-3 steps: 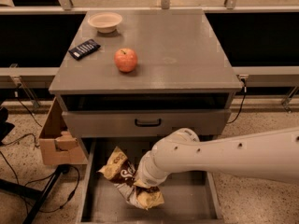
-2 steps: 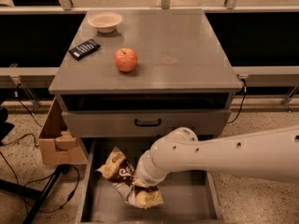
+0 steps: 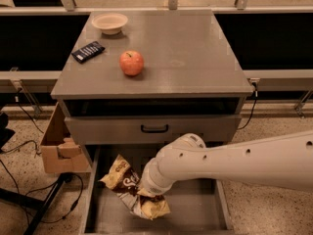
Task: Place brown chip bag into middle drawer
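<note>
**Chip bag down in the open drawer**

The white arm reaches into the middle drawer (image 3: 195, 213). Its gripper (image 3: 145, 194) is right on the crumpled brown chip bag (image 3: 121, 174), seemingly touching it. An apple (image 3: 131, 62), a bowl (image 3: 110, 22) and a dark packet (image 3: 88, 51) sit on the tabletop (image 3: 190, 58).

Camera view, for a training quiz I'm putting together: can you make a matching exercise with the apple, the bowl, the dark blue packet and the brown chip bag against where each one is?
Things:
1 apple
2 bowl
3 dark blue packet
4 brown chip bag

Places:
A in the open middle drawer, at the gripper
B back left corner of the cabinet top
C on the cabinet top, nearest its front edge
D by the cabinet top's left edge, in front of the bowl

Pairs: 1-C, 2-B, 3-D, 4-A
</note>
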You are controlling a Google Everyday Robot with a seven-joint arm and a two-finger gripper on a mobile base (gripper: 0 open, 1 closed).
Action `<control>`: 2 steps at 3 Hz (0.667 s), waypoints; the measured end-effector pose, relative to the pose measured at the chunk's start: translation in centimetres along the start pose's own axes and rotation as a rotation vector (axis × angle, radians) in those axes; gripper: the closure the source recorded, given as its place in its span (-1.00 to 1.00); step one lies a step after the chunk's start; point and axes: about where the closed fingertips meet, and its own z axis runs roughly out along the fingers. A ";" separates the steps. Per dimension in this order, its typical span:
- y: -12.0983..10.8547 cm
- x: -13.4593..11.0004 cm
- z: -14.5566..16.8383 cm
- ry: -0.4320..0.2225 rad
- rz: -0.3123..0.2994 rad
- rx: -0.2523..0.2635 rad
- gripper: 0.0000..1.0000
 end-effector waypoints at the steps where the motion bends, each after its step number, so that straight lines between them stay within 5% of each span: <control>1: 0.0 0.0 0.0 0.000 -0.001 -0.001 -0.75; 2: 0.1 0.0 0.0 0.001 -0.002 -0.001 -1.00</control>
